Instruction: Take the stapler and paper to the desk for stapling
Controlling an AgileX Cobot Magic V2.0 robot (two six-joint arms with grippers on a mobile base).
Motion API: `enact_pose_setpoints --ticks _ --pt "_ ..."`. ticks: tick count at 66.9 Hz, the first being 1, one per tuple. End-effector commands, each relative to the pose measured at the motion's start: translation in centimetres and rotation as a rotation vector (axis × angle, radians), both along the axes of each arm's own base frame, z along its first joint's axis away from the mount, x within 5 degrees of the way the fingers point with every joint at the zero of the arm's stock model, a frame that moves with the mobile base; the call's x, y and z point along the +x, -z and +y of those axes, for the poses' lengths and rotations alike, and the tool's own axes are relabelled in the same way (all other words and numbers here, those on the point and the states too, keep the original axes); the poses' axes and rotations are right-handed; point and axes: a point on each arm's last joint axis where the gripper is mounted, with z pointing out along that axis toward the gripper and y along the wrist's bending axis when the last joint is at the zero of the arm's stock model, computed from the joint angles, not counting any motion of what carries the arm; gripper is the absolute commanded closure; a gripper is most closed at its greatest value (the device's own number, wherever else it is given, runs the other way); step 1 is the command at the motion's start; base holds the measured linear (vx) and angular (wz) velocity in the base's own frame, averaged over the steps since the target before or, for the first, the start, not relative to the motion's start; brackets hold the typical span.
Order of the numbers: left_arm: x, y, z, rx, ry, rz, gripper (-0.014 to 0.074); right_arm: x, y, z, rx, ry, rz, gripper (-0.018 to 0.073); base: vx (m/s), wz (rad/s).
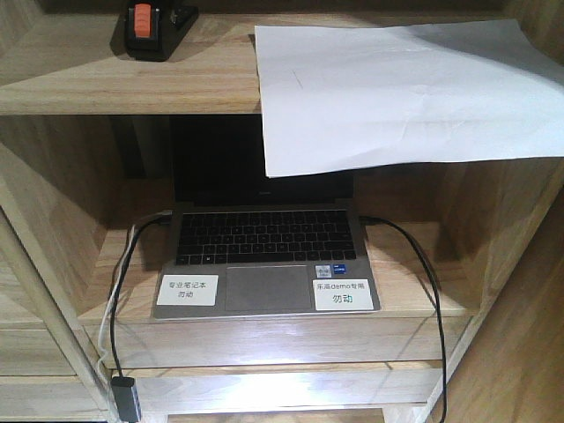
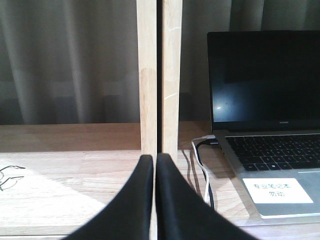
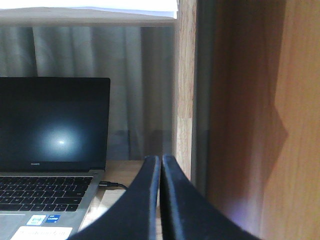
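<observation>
My left gripper [image 2: 155, 158] has its jaws pressed together on nothing, and my right gripper [image 3: 161, 160] is closed and empty too, with the laptop [image 1: 264, 251] between them. On the upper shelf [image 1: 106, 84] the stapler [image 1: 157, 28] sits near the back left corner. The paper [image 1: 397, 88] covers the right part, drooping over the front edge.

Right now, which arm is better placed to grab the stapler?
Probably left. The stapler sits left on the top shelf, and the left claw, shut, is left of the laptop. The right claw, also shut, is on its right, below the paper.
</observation>
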Motion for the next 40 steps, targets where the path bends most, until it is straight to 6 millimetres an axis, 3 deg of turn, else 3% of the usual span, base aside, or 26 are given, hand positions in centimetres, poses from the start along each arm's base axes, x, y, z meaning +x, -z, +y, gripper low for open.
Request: enact_pose_setpoints --ticks 1,40 --pt "-0.03 -0.24 0.05 -0.006 -0.007 -0.071 0.0603 -0.06 -0.03 0.05 -0.005 -0.005 -0.066 0.0568 0.00 0.00" --pt "-0.03 -0.24 0.05 -0.006 -0.007 -0.071 0.0603 -0.06 -0.03 0.05 -0.005 -0.005 -0.066 0.0568 0.00 0.00"
